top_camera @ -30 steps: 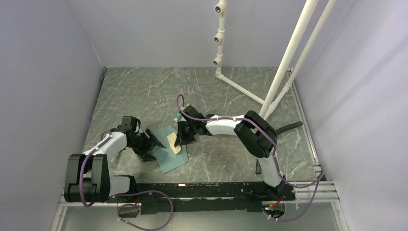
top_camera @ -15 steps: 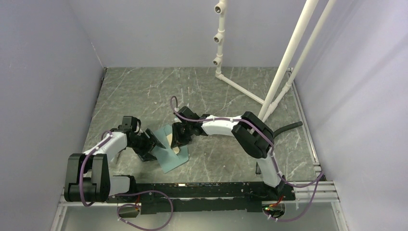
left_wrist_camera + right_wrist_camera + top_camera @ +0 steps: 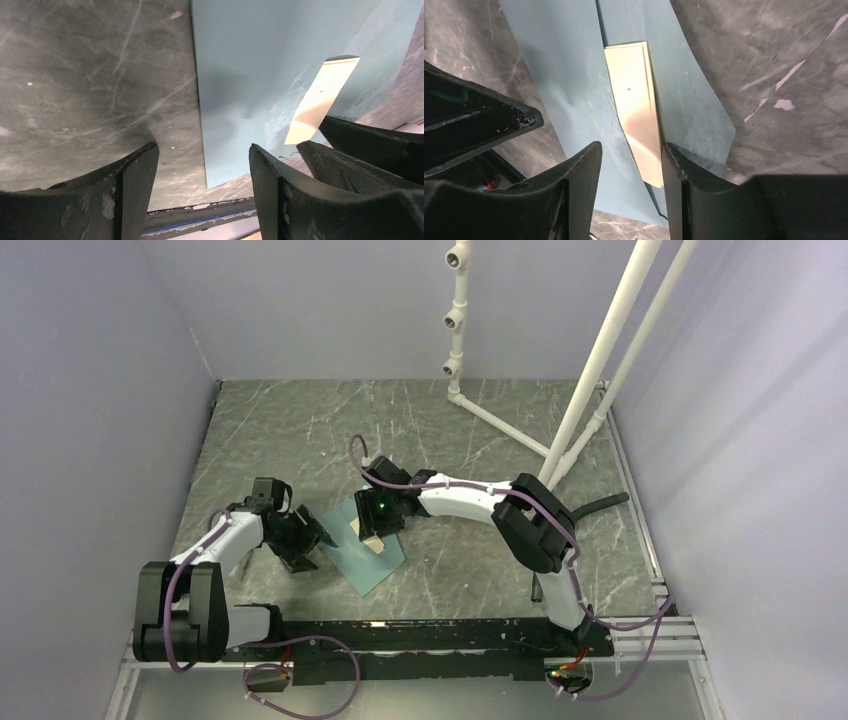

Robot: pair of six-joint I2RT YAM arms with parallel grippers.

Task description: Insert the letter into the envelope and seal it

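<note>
The teal envelope lies flat on the marble table, seen close in both wrist views. A narrow cream strip of the letter shows between the envelope's teal layers; the remainder of the sheet is hidden inside. My right gripper hovers open right over that strip, nothing clamped between its fingers. My left gripper is open just beside the envelope's left edge, holding nothing.
A white pipe frame rises at the back right, with a short fitted pipe behind the centre. A black tube lies at the right. Grey walls close in on three sides. The arms' base rail runs along the near edge.
My right gripper has opened and let go of the letter. The envelope with the letter has slid a little to the right, away from my left gripper, which stays open.
</note>
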